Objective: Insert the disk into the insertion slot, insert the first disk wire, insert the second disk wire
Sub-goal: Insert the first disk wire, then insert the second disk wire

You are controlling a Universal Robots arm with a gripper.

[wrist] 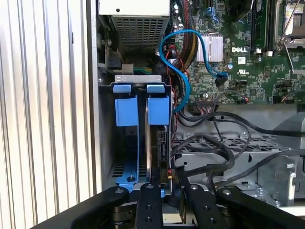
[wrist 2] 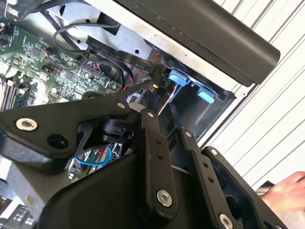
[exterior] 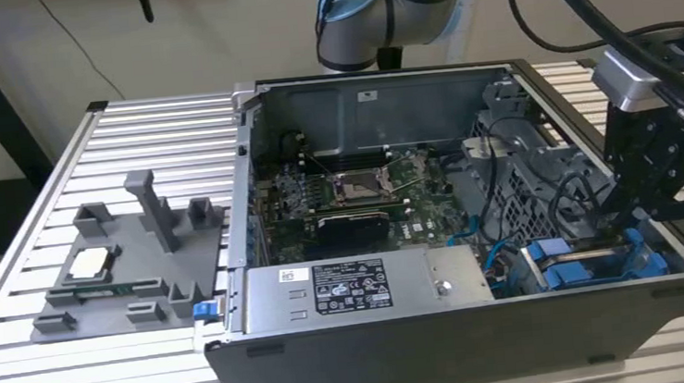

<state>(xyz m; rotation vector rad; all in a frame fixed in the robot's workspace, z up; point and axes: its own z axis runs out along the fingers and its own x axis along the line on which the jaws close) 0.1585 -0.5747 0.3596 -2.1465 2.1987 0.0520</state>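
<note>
At the case's [exterior: 454, 339] corner, disk [wrist: 153, 143] sat in the insertion slot [wrist: 140, 79] — step one looked done; both wire steps unconfirmed — grip of my pincer [wrist: 170, 188]: could not tell.

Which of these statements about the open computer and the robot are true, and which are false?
1. The computer case lies open on a slatted metal table. True.
2. The gripper hangs over the CPU socket. False: it is down by the insertion slot, toward the exterior view's right.
3. A blue cable loops near the motherboard. True.
4. The power-supply box is unlabelled. False: it bears a white label.
5. A person's hand shows in the second wrist view. True.
</note>
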